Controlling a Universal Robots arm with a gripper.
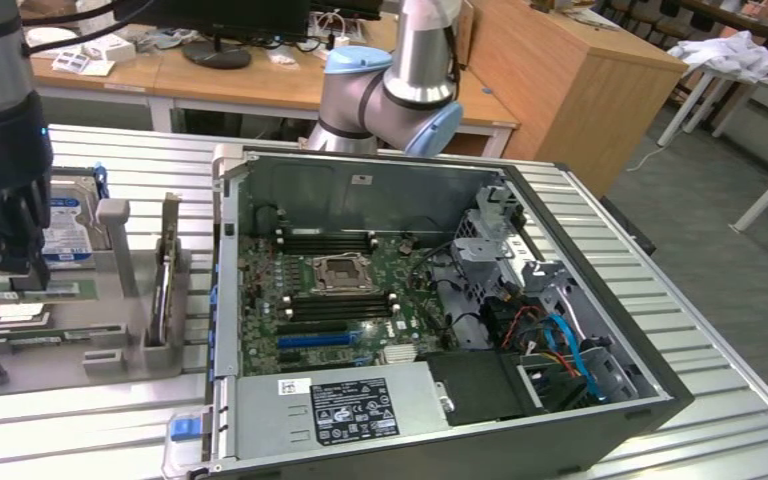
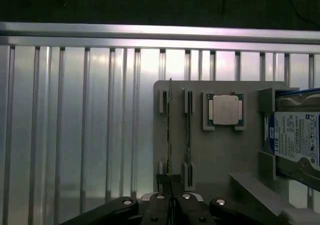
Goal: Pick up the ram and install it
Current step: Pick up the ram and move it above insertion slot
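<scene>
Wrist view: gripper [image 2: 170, 181] fingers sit nearly together, pinching the thin edge-on ram [image 2: 170, 130], which is lifted above the grey holder [image 2: 220, 155], far left in the exterior view beside the case [image 1: 357, 182].

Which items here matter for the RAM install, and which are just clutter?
Job: thin green ram stick, edge-on above grey slotted holder; black gripper shut on it; open dark computer case with green motherboard.
Lying about: square silver processor chip; silver blue-labelled hard drive; second thin stick.
</scene>
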